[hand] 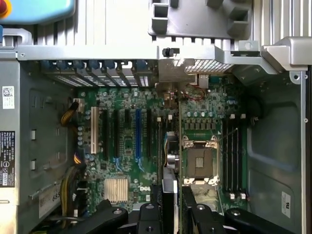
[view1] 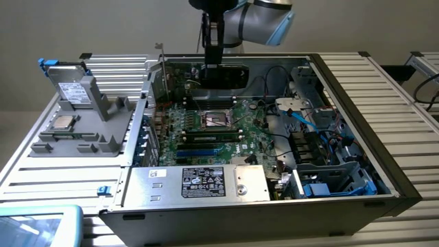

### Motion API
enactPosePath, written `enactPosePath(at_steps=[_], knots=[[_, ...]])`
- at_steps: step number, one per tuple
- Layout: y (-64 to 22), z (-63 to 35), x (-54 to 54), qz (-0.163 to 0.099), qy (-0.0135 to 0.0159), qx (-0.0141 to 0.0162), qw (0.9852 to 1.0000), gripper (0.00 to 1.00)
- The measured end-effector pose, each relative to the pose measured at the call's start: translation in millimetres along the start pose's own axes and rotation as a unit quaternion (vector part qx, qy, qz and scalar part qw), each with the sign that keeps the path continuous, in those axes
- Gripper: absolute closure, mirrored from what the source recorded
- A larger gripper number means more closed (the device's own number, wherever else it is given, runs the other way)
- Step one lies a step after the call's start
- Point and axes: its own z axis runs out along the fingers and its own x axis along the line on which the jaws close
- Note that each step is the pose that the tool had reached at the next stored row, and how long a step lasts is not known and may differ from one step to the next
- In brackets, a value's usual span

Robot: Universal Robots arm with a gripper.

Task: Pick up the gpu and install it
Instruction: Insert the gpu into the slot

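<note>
A slatted metal counter (view1: 384, 87) carries an open computer case (view1: 240, 221) that takes up most of the exterior view. Inside it, the green motherboard (view1: 205, 139) lies flat in the middle of the frame, with a labelled power supply (view1: 199, 182) in front of it at lower centre.

The grey arm (view1: 264, 18) enters at the top centre, its wrist pointing straight down into the far end of the case. To the exterior view's left, a grey holder (view1: 89, 118) on the counter bears a small square silver chip (view1: 63, 122).

The gpu (view1: 226, 76) stands on edge at upper centre, black cooler facing the camera. In the wrist view the gpu (hand: 169, 151) shows edge-on over the motherboard (hand: 126, 146), between the long slots and the processor socket (hand: 200, 163). Whether it sits in a slot I cannot tell.

The pincer (view1: 213, 63) is clamped narrowly on the card's upper edge. In the wrist view the pincer (hand: 168, 197) has dark fingers (hand: 191, 202) pressed against both faces.
</note>
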Motion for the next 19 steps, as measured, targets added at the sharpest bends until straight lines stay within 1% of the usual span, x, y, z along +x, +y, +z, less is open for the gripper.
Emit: enactPosePath(at_steps=[4,10,14,19], knots=[[0.0,7.1,8.6,0.004,0.0000,0.0011,1.0000,0.73],[-0.2,17.8,22.9,0.007,-0.0001,0.0012,1.0000,0.73],[0.1,24.8,30.3,0.009,-0.0001,0.0013,1.0000,0.73],[2.3,33.9,39.7,0.009,-0.0002,0.0013,1.0000,0.73]])
